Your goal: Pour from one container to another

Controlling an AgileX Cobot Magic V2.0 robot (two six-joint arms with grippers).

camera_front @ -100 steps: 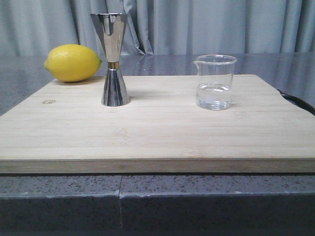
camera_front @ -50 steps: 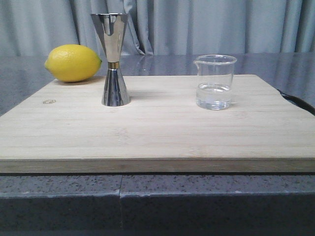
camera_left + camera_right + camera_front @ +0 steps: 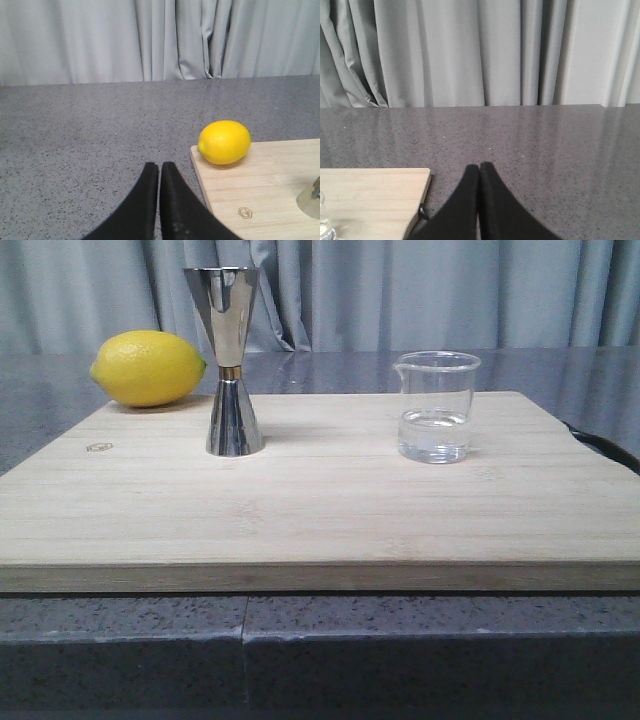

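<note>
The small clear glass beaker (image 3: 436,406) stands upright on the right part of the wooden board (image 3: 320,510), with clear liquid in its bottom third; only its edge (image 3: 322,225) shows in the right wrist view. The tall steel jigger (image 3: 229,360) stands upright on the board's left part; its base (image 3: 311,200) peeks into the left wrist view. My left gripper (image 3: 159,166) is shut and empty over the grey counter left of the board. My right gripper (image 3: 480,165) is shut and empty over the counter right of the board. Neither gripper shows in the front view.
A yellow lemon (image 3: 148,367) lies at the board's back left corner, behind and left of the jigger. Grey speckled countertop (image 3: 75,140) surrounds the board. A grey curtain (image 3: 470,50) hangs behind. A dark object (image 3: 600,445) lies at the board's right edge.
</note>
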